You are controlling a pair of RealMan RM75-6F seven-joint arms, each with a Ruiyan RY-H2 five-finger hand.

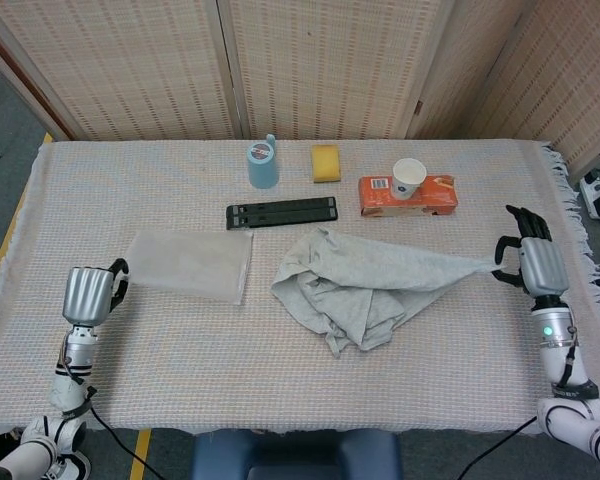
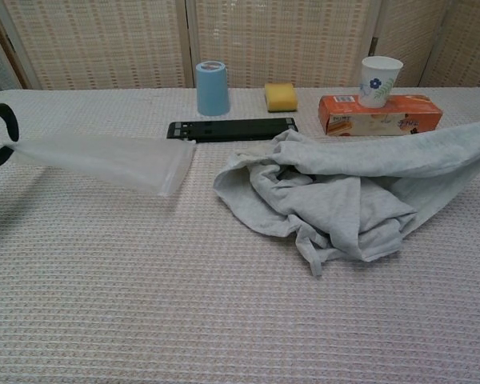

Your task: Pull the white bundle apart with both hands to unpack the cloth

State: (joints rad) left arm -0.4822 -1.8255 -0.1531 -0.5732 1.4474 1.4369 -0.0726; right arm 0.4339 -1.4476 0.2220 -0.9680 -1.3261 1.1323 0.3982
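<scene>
Cloth [image 1: 365,290] lies crumpled just right of the emptied white bag [image 1: 192,263], apart from it, with one corner drawn out to your right hand [image 1: 536,264], whose fingers pinch it. Your left hand [image 1: 88,293] has its fingers clamped on the bag's far-left edge, left of the cloth.
</scene>
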